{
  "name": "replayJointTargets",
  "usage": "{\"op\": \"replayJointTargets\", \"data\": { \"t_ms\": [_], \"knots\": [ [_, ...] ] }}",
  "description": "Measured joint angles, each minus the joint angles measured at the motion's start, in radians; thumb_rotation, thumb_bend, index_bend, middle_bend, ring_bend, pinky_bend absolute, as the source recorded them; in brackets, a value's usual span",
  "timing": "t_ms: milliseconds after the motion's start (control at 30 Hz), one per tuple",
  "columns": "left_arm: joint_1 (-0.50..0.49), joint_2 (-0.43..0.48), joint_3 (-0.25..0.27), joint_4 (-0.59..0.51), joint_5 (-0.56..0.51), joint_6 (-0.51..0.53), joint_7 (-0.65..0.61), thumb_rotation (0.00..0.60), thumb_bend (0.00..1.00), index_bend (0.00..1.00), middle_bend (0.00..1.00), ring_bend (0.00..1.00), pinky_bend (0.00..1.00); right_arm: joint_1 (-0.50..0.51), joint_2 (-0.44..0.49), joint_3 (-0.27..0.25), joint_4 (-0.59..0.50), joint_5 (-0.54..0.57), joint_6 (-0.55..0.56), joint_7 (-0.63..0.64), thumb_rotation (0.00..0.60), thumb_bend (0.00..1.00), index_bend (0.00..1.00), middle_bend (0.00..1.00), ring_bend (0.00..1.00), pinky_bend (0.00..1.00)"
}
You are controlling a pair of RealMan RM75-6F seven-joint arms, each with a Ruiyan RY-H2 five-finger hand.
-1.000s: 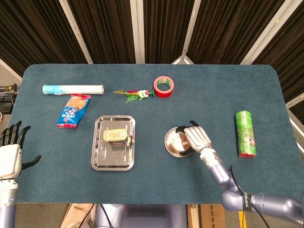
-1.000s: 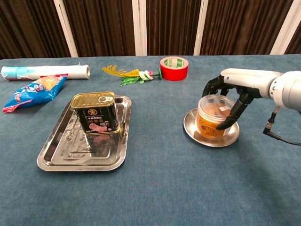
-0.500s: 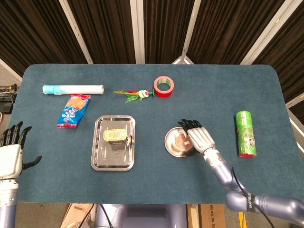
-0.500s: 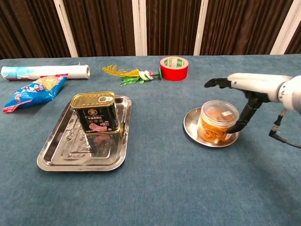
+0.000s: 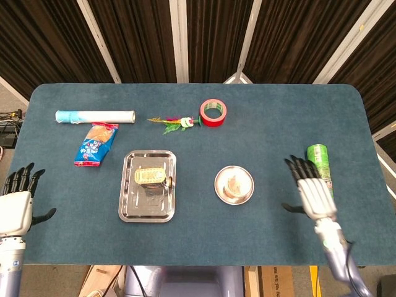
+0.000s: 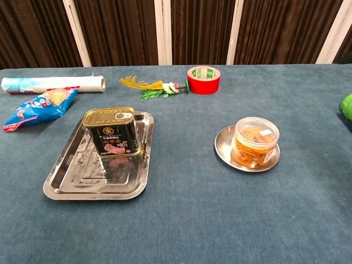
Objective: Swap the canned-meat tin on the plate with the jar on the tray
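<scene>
1. Canned-meat tin (image 6: 112,132) stands upright in the far part of the tray (image 6: 71,184), label facing the chest camera. Nothing touches it.
2. Jar (image 6: 255,142), clear plastic with a lid and orange-brown contents, sits upright on the small round plate (image 6: 224,152). Nothing touches it either.
3. Judgement: the tin is on the tray and the jar on the plate, which is the arrangement the task asks for. The swap reads as complete, with nothing left to move.
4. Right hand (image 5: 312,192) hangs over bare table, well right of the plate and just beside the green can (image 5: 321,162) lying on its side. Fingers straight and spread, holding nothing. It is out of the chest view.
5. Left hand (image 5: 17,204) is at the table's near left edge, well apart from the tray. Fingers apart, empty.
6. Both hands are clear of the task items, so I judge this a resting or retreat posture, not a reach.
7. Outward, far side of the table: red tape roll (image 6: 203,80), a sprig of artificial greenery (image 6: 151,86) just left of it, a white roll (image 6: 52,84) with blue print at far left, and a blue snack packet (image 6: 39,106) near that roll.
8. The blue cloth covers the whole table.
</scene>
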Motion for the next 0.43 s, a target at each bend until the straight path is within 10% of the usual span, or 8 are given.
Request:
{"op": "replayJointTargets", "data": {
  "t_ms": [433],
  "knots": [
    [0.01, 0.006, 0.034, -0.006, 0.062, 0.006, -0.021, 0.6, 0.15, 0.16, 0.0, 0.0, 0.0, -0.136, -0.069, -0.017, 0.14, -0.133, 0.167, -0.079, 0.6, 0.0, 0.0, 0.0, 0.0, 0.0]
  ]
}}
